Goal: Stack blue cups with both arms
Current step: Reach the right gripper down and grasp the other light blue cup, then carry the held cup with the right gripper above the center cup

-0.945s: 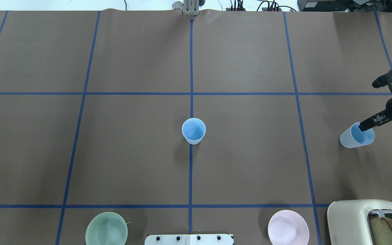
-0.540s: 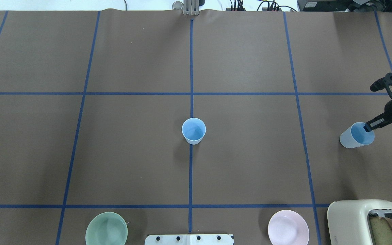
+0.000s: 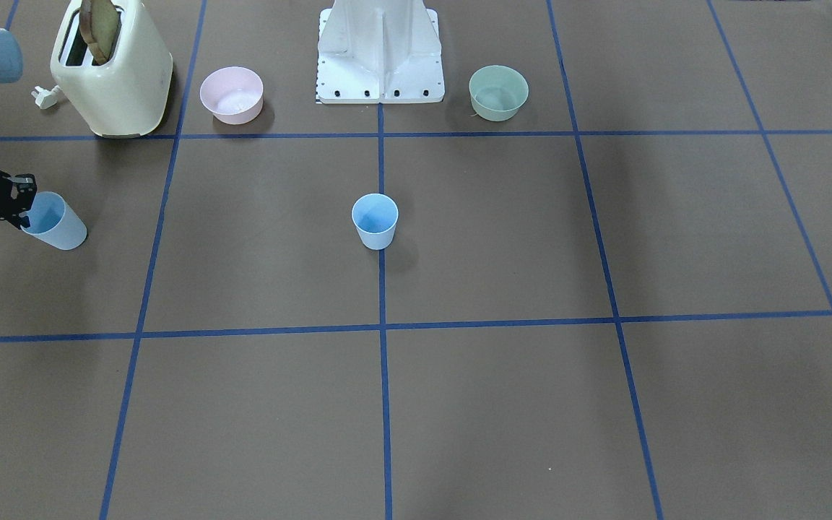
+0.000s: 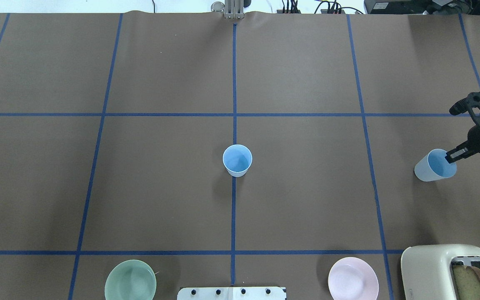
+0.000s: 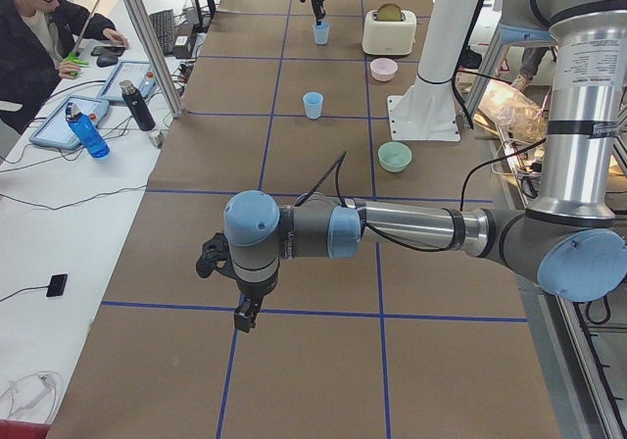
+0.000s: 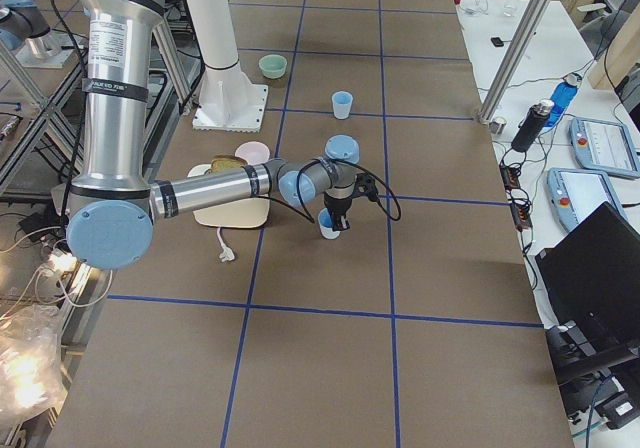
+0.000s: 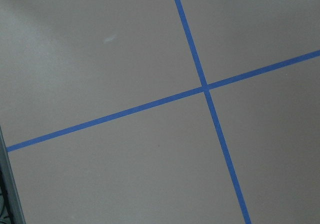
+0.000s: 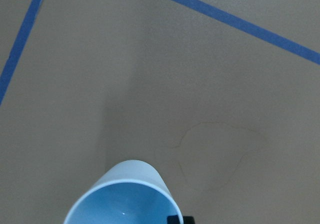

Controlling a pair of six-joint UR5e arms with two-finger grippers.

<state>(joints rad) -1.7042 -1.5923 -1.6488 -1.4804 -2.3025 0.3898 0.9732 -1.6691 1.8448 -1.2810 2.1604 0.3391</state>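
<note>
One blue cup (image 4: pixel 237 160) stands upright at the table's centre on a tape line; it also shows in the front view (image 3: pixel 375 220). The second blue cup (image 4: pixel 431 167) is at the right edge of the overhead view and looks tilted. My right gripper (image 4: pixel 452 156) is shut on its rim, one finger inside the cup. The front view shows this cup (image 3: pixel 55 222) and the right gripper (image 3: pixel 22 196). The right wrist view shows the cup's mouth (image 8: pixel 122 199) at the bottom. My left gripper (image 5: pixel 243 314) shows only in the left side view, far from both cups. I cannot tell whether it is open.
A cream toaster (image 4: pixel 448 271) with bread stands at the near right. A pink bowl (image 4: pixel 353 278) and a green bowl (image 4: pixel 130 280) flank the white base pedestal (image 3: pixel 380 50). Blue tape lines divide the brown table.
The right gripper closed on the cup's rim and the wrist shifted. The held cup moved slightly left. The centre cup has not moved.
</note>
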